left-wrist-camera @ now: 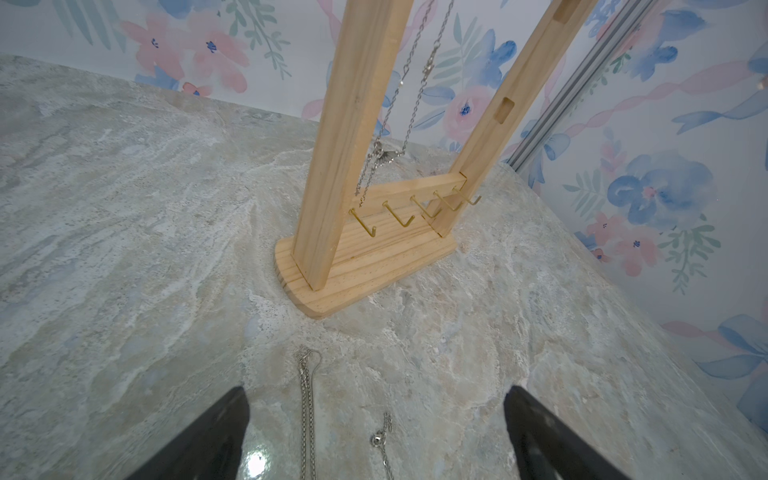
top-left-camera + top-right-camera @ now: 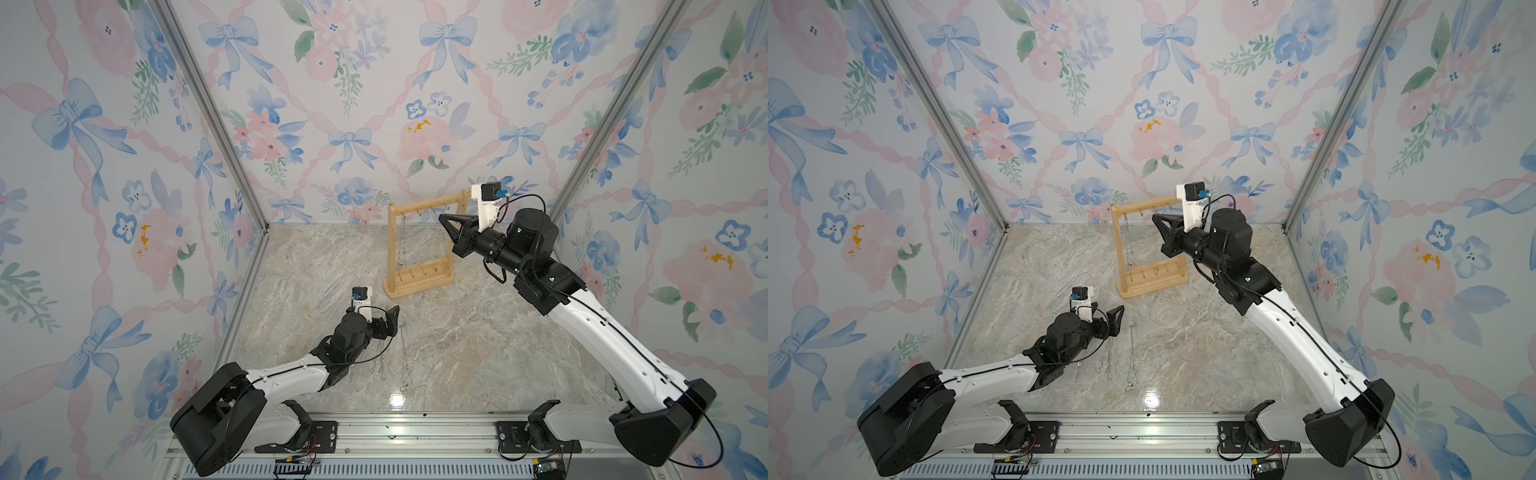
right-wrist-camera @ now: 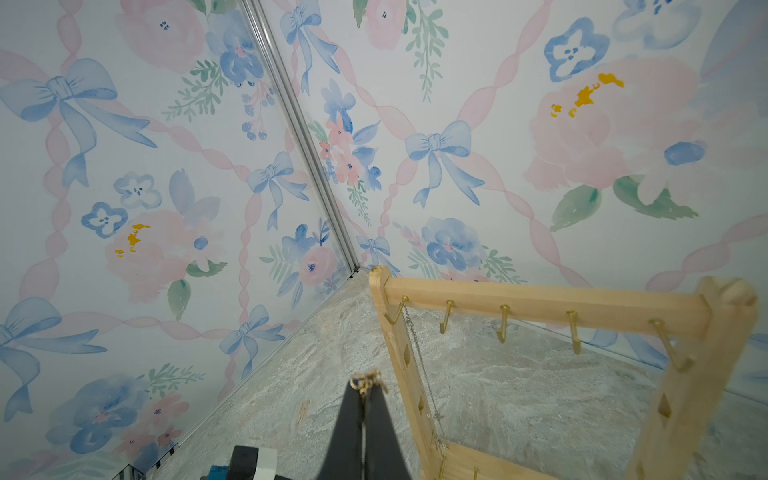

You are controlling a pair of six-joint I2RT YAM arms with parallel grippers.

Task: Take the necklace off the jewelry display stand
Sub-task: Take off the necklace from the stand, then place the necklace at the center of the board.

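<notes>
Two silver chains lie flat on the stone table [image 2: 478, 332], a thick chain [image 1: 307, 409] and a thin chain [image 1: 385, 432] just beside it. The left gripper [image 1: 376, 390] hangs low over their far ends. Its black fingers [image 1: 224, 428] are spread wide apart and hold nothing. The jewelry display stand [image 2: 392, 249] is at the back of the table and stands up straight on its flat base. The right gripper [image 3: 365, 395] is up high, close to the stand's top bar [image 3: 540, 299]. Its fingers are pressed tight together, and they pinch the little clasp of the gold necklace [image 3: 366, 381]. The clasp is beside the stand and not on any hook. In both top views a thin gold line hangs down from the fingertips in front of the wooden frame, but I cannot tell if its low end touches the bottom hooks [image 1: 401, 218]. A silver necklace [image 3: 419, 357] hangs from the end hook [image 3: 395, 313] of the top bar, right next to the post.
</notes>
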